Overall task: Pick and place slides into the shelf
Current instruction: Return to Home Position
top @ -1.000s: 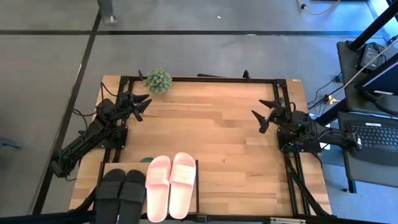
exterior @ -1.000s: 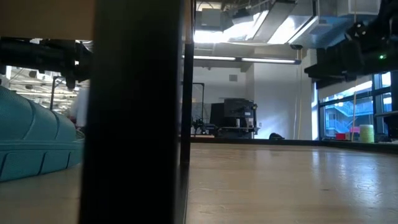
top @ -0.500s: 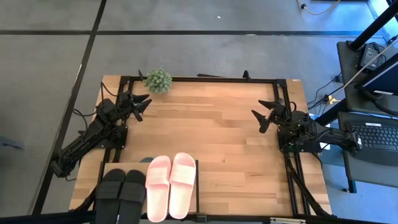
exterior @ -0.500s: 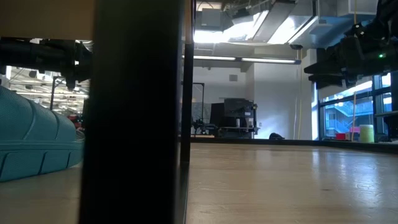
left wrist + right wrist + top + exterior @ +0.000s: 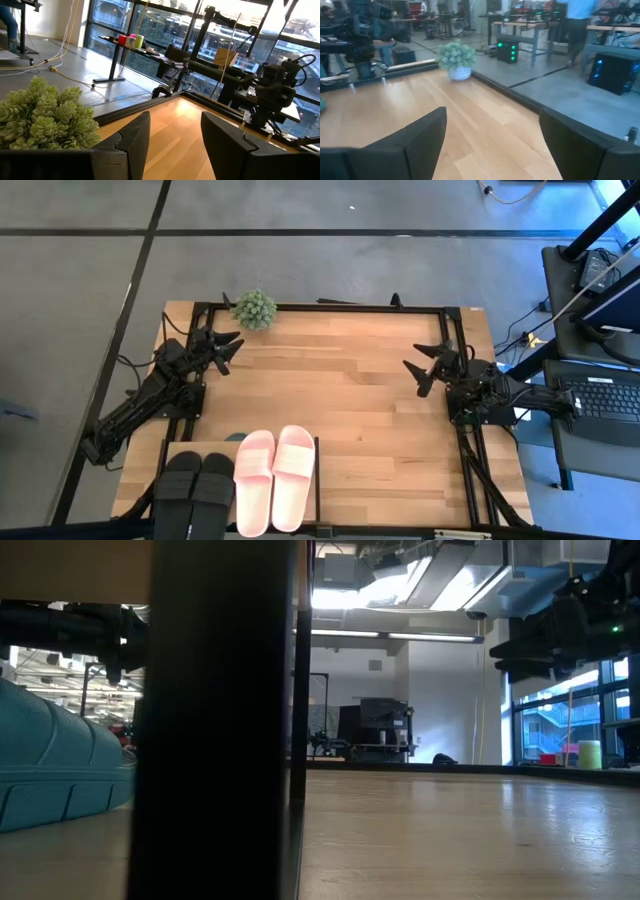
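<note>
Overhead | wooden table | corner plant | slides on shelf | grey floor

- Under the shelf, the green slides are hidden but for a sliver at its far edge.
- On the shelf, the black slides are cut off by the high view's edge.
</note>
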You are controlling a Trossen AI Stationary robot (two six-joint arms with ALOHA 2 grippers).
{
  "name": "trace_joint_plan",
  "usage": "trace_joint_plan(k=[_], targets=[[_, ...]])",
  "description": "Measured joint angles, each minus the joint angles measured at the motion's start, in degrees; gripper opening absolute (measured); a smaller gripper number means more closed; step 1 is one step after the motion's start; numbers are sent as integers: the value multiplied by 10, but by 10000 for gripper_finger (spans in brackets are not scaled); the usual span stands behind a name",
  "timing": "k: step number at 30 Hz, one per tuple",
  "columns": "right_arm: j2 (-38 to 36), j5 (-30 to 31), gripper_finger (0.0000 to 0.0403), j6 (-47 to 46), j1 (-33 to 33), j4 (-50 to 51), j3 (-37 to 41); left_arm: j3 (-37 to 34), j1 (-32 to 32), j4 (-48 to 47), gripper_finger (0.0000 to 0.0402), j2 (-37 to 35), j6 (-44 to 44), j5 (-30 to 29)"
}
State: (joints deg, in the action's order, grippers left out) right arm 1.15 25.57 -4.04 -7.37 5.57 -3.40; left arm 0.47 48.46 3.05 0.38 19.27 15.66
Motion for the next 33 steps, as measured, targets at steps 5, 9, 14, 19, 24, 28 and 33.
trace_joint_plan(k=[5, 9, 14, 19, 24, 28, 33], targets=[[0, -3, 317, 0, 9, 0, 0, 0, 0, 0, 168, 0, 0, 0], [0, -3, 317, 0, 9, 0, 0, 0, 0, 0, 168, 0, 0, 0], [0, -2, 317, 0, 9, 0, 0, 0, 0, 0, 168, 0, 0, 0], [0, -2, 317, 0, 9, 0, 0, 0, 0, 0, 168, 0, 0, 0], [0, -3, 317, 0, 9, 0, 0, 0, 0, 0, 168, 0, 0, 0], [0, -3, 317, 0, 9, 0, 0, 0, 0, 0, 168, 0, 0, 0], [0, -3, 317, 0, 9, 0, 0, 0, 0, 0, 168, 0, 0, 0]])
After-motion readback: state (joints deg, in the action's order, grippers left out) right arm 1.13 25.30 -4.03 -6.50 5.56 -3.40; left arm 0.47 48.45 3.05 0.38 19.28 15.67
